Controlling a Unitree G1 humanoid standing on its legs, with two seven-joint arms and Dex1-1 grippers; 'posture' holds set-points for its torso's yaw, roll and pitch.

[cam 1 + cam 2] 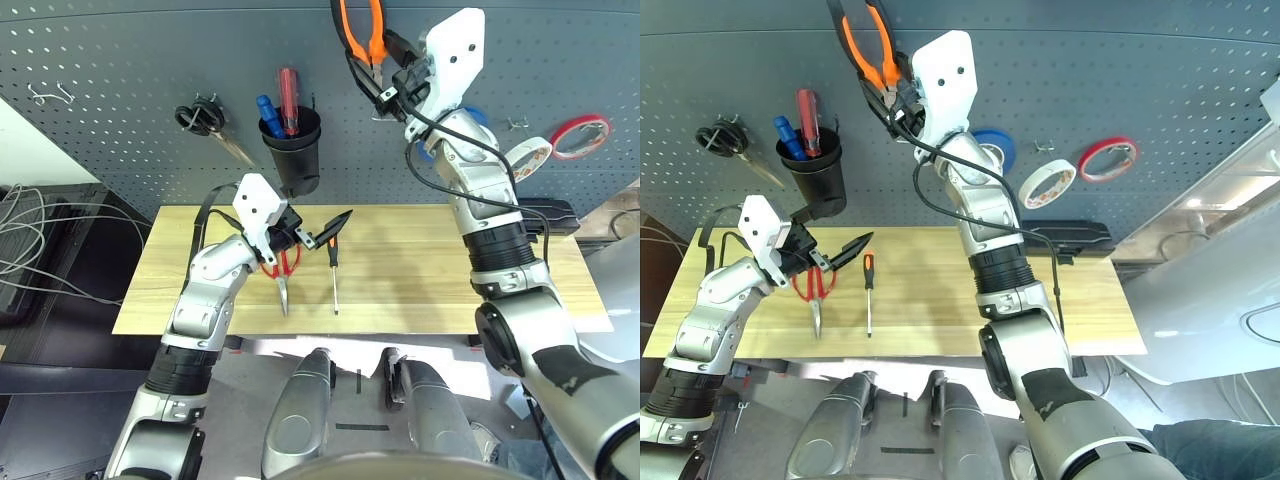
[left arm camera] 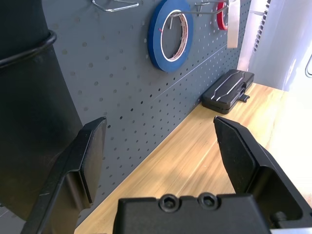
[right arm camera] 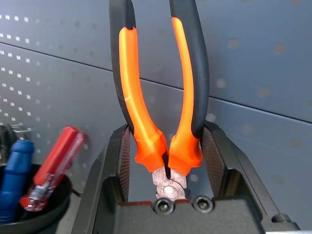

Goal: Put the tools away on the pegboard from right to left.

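High against the pegboard point(image 1: 130, 80), my right gripper point(image 1: 385, 80) is shut on the orange-handled pliers point(image 1: 362, 30), gripping them near the head with the handles pointing up point(image 3: 163, 97). The white tape roll point(image 1: 527, 158) hangs on a hook to the right of that arm. On the wooden table point(image 1: 420, 290) lie the red-handled scissors point(image 1: 280, 275) and the thin screwdriver point(image 1: 334, 275), side by side. My left gripper point(image 1: 325, 232) hovers open well above the table, with nothing between its fingers point(image 2: 92, 161).
A black cup point(image 1: 292, 145) holding blue- and red-handled screwdrivers hangs on the board, with black-handled scissors point(image 1: 205, 125) to its left. Blue tape point(image 2: 170, 34) and red tape point(image 1: 580, 135) hang further right. A black case point(image 1: 548, 215) lies at the table's back right.
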